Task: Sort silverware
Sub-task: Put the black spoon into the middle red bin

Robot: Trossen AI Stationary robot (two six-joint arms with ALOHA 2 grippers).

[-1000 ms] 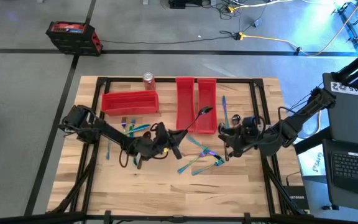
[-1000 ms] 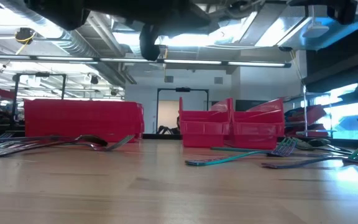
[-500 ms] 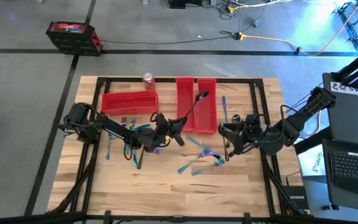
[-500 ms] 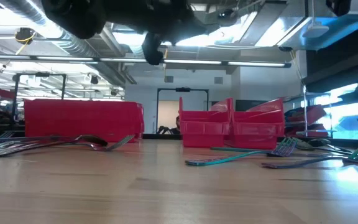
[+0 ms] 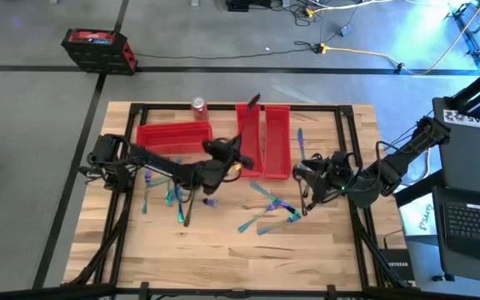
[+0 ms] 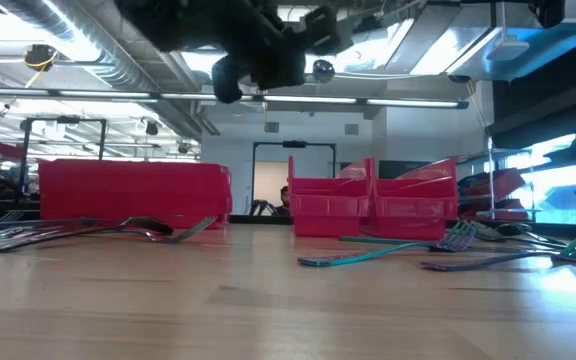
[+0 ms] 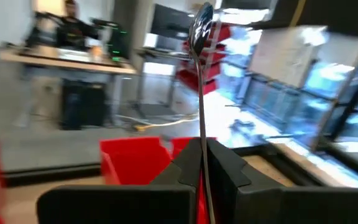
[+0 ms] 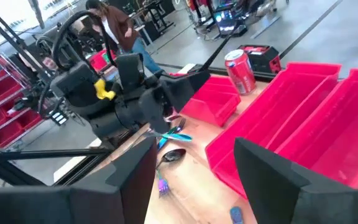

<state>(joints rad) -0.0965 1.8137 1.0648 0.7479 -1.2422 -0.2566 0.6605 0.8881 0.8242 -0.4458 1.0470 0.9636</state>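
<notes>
even overhead lighting, soft shadows; blue glare at two o'clock in the high view; left wrist view motion-blurred, background unfocused

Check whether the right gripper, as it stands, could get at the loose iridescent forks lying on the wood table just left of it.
Probably yes: the right gripper is open and empty, the iridescent forks lie uncovered beside it, and the left gripper is busy with a spoon over the red plastic bins.

Bare table (image 5: 223, 258) near; red bins (image 5: 263, 140) and scattered silverware (image 5: 269, 212) block the middle.

text: NETGEAR on black box | labels: none legible | signs: none legible
</notes>
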